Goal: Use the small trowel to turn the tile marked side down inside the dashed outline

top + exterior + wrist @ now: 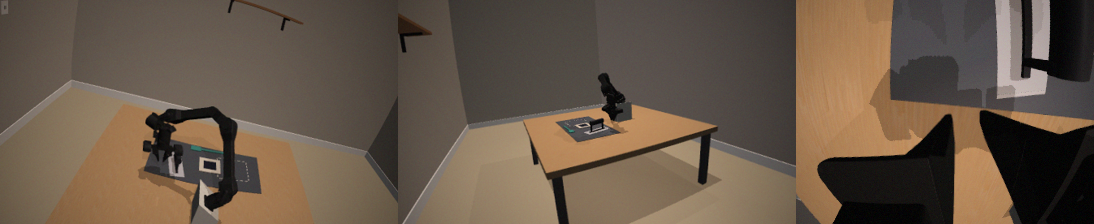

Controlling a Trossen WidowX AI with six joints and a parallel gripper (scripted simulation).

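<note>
Gripper clear of trowel

Top: tile (209, 165) (583, 126) at lower centre, marked face up, overlapping the outline's (248, 172) left edge.
Exterior: trowel (181, 174) (597, 125) (1071, 40) on mat (253, 178) (581, 138) (926, 40), centre.
Wrist: gripper (162, 160) (612, 119) (965, 117) empty, narrowly open; trowel upper right.

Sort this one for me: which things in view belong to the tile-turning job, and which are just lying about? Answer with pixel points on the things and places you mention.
For the job:
- black-handled trowel (180, 172) (597, 122) (1071, 40)
- tile (209, 165) (582, 126), marked side up
- mat (254, 168) (582, 137) (976, 75) with dashed outline (247, 171)
- table (97, 174) (662, 130) (841, 65)

Apparently just about:
- green-ended tool (196, 148) (571, 131), probably a spare
- wall shelf (268, 12) (412, 27)
</note>
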